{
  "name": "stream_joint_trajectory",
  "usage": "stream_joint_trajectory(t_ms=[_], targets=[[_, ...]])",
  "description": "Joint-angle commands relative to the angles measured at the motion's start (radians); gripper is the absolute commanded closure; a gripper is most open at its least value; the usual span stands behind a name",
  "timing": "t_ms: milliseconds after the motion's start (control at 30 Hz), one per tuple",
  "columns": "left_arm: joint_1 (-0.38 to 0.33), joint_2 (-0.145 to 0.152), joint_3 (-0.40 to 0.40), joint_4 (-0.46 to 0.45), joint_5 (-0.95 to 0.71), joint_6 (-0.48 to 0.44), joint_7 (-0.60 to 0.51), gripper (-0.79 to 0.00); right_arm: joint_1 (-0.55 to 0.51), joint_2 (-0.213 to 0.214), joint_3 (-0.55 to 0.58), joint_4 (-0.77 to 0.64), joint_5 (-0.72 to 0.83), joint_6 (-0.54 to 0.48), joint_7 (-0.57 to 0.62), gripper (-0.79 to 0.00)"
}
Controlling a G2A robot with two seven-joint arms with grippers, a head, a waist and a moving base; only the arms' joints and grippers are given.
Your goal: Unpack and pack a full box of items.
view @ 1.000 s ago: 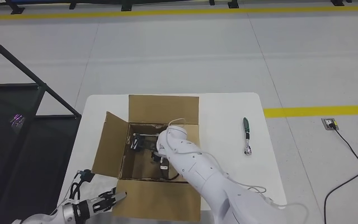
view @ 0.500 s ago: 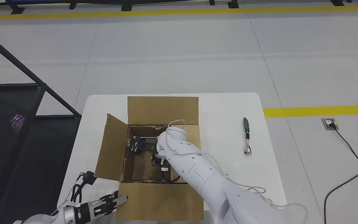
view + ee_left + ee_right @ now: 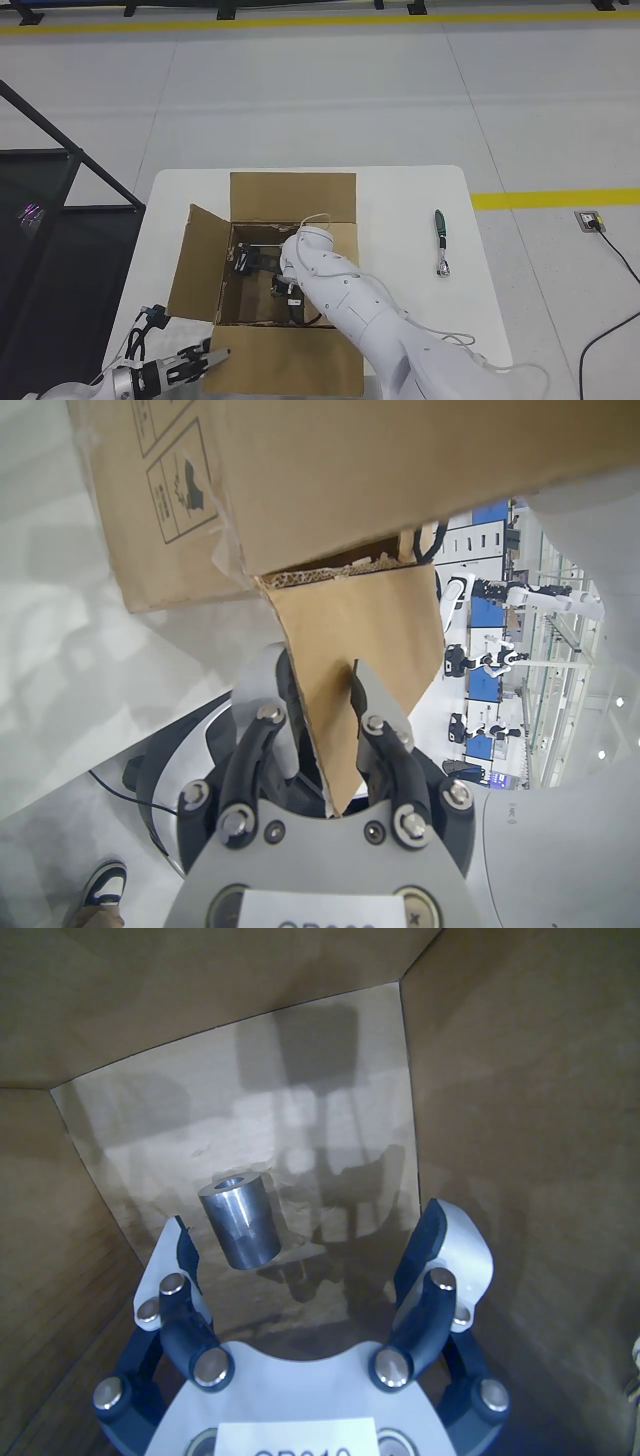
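Observation:
An open cardboard box (image 3: 292, 194) stands on the white table (image 3: 410, 190). My right arm goes down into it. Inside, my right gripper (image 3: 305, 1222) is open just above a small grey metal cylinder (image 3: 240, 1224), which lies on the box floor between the fingers and slightly ahead of them. My left gripper (image 3: 210, 357) is at the box's near left corner, partly open around a corner of the near flap (image 3: 360, 625). The flap passes between both fingers (image 3: 380, 710).
A green-handled ratchet tool (image 3: 439, 243) lies on the table to the right of the box. The box's left flap (image 3: 195, 262) stands outward. Dark parts (image 3: 246, 258) show inside the box beside my right arm. A black frame (image 3: 45, 190) stands left of the table.
My left gripper has opened slightly with the flap still in it, and the left flap shifted a little. The right arm has barely moved.

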Motion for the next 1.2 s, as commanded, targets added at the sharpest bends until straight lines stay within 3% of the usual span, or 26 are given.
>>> stream_joint_trajectory(t_ms=[0,567,633,667,700,1167], targets=[[0.0,0.0,0.0,0.0,0.0,0.0,0.0,-0.785,-0.005,0.001,-0.004,-0.012,-0.01,-0.002,-0.015,-0.785],[0.0,0.0,0.0,0.0,0.0,0.0,0.0,-0.785,-0.061,0.016,0.001,-0.044,-0.044,-0.025,0.015,-0.779],[0.0,0.0,0.0,0.0,0.0,0.0,0.0,-0.785,-0.067,0.015,0.002,-0.047,-0.046,-0.017,0.021,-0.613],[0.0,0.0,0.0,0.0,0.0,0.0,0.0,-0.785,-0.068,0.014,0.003,-0.049,-0.046,-0.018,0.024,-0.425],[0.0,0.0,0.0,0.0,0.0,0.0,0.0,-0.785,-0.07,0.013,0.003,-0.051,-0.047,-0.017,0.026,-0.382],[0.0,0.0,0.0,0.0,0.0,0.0,0.0,-0.785,-0.079,0.0,0.007,-0.057,-0.056,-0.002,0.086,-0.329]])
